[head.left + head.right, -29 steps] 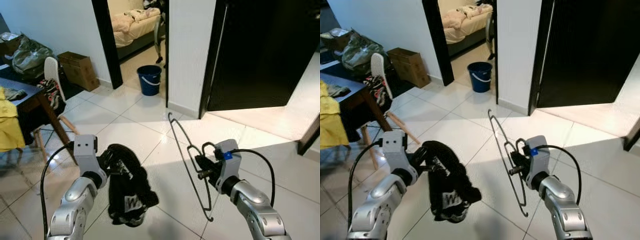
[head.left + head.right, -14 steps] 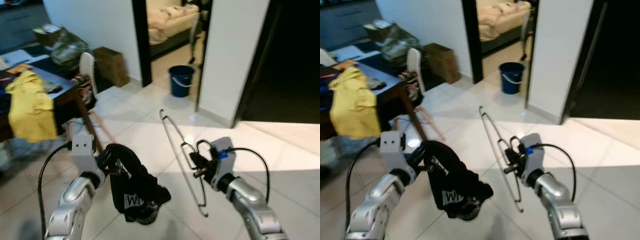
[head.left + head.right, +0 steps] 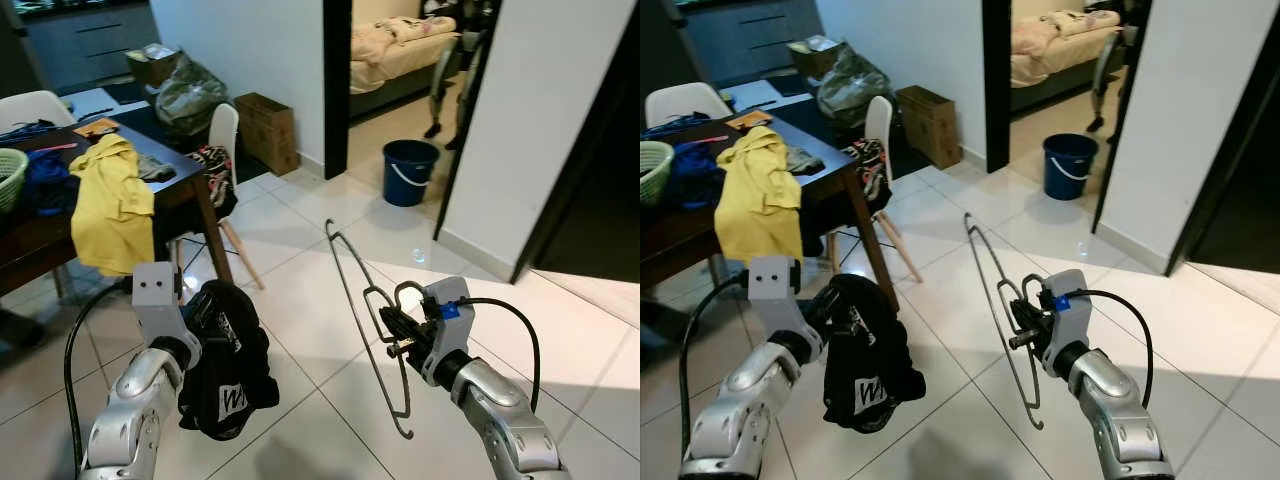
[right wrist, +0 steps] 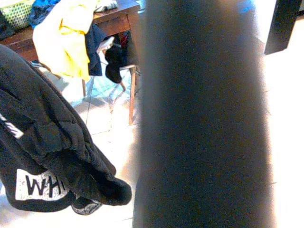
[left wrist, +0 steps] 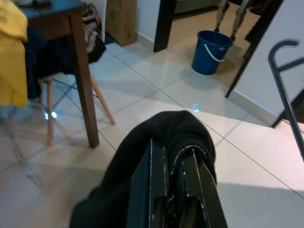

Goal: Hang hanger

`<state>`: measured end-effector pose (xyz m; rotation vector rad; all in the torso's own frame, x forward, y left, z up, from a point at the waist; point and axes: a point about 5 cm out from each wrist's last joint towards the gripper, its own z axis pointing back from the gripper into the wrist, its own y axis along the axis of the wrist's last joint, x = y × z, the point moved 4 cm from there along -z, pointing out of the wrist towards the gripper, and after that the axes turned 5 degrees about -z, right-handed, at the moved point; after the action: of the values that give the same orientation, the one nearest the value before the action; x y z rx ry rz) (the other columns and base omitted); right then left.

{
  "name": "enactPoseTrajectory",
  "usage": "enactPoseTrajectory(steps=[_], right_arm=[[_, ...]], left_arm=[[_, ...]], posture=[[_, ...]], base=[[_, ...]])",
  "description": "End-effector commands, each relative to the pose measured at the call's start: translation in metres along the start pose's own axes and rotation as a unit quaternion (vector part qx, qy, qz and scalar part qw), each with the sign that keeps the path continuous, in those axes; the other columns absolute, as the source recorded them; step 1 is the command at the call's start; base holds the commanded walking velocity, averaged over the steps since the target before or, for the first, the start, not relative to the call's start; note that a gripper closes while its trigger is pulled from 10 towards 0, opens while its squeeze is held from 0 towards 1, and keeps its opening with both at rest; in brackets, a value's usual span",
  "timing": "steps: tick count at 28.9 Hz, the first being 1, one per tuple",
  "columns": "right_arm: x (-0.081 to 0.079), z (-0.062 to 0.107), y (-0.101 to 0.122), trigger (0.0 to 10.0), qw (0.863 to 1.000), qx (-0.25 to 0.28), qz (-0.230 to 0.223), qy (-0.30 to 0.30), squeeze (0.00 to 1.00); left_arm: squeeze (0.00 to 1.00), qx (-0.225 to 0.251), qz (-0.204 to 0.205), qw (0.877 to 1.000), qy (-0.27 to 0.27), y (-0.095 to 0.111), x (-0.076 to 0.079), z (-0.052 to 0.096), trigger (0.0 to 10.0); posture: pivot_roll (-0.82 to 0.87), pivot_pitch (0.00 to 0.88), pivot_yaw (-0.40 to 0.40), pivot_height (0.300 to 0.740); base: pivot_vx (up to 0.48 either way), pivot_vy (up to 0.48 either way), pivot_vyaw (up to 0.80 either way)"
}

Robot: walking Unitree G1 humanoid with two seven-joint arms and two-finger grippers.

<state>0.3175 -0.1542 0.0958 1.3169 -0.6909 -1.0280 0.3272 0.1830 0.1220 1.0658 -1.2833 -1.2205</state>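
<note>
A dark wire hanger (image 3: 352, 300) stands nearly upright over the tiled floor, one shoulder end up at the far side. My right gripper (image 3: 396, 334) is shut on its twisted neck. My left gripper (image 3: 205, 318) is shut on a black garment (image 3: 226, 372) with white lettering, which hangs bunched from the fingers (image 5: 156, 180) to the left of the hanger. In the left wrist view the garment (image 5: 173, 128) drapes over both fingers and the hanger's shoulder end shows beside them. A blurred dark bar (image 4: 204, 114) crosses the right wrist view next to the garment (image 4: 47, 156).
A dark wooden table (image 3: 208, 230) at the left carries a yellow cloth (image 3: 112, 205) and a green basket (image 3: 8, 175). A white chair (image 3: 222, 130) stands beside it. A cardboard box (image 3: 268, 130) and a blue bucket (image 3: 410, 172) flank the bedroom doorway ahead.
The camera has swung left, bringing the table and yellow cloth into view. Both grippers keep their hold; the garment hangs slightly higher and closer to the left arm.
</note>
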Motion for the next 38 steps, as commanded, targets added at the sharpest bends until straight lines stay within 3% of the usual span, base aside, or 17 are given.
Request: enactPoseTrajectory(steps=[1, 3, 6, 23, 38], right_arm=[[-0.001, 0.0, 0.001, 10.0, 1.0, 0.008, -0.004, 0.003, 0.0], [-0.002, 0.0, 0.001, 10.0, 1.0, 0.009, -0.006, 0.005, 0.0], [-0.002, 0.0, 0.001, 10.0, 1.0, 0.008, -0.005, 0.007, 0.0], [-0.005, -0.002, 0.0, 10.0, 1.0, 0.007, -0.002, 0.01, 0.0], [-0.005, -0.004, -0.003, 10.0, 1.0, -0.007, 0.012, 0.017, 0.0]], left_arm=[[0.0, 0.032, -0.011, 0.999, 0.001, 0.018, -0.003, -0.003, 10.0], [0.0, 0.056, -0.017, 0.998, 0.002, 0.036, -0.004, -0.005, 10.0], [0.0, 0.066, -0.018, 0.998, 0.002, 0.045, -0.004, -0.006, 10.0], [0.0, 0.089, -0.017, 0.996, -0.005, 0.062, 0.002, -0.01, 10.0], [0.0, 0.141, -0.024, 0.989, -0.035, 0.102, 0.018, -0.026, 10.0]], posture=[[-0.06, 0.0, 0.071, 0.74], [-0.06, 0.0, 0.072, 0.74], [-0.06, 0.0, 0.072, 0.74], [-0.06, 0.0, 0.077, 0.74], [-0.05, 0.0, 0.057, 0.74]], base=[[0.281, 0.0, 0.0], [0.294, 0.0, 0.0], [0.311, 0.0, 0.0], [0.471, 0.0, 0.0], [0.48, 0.0, 0.29]])
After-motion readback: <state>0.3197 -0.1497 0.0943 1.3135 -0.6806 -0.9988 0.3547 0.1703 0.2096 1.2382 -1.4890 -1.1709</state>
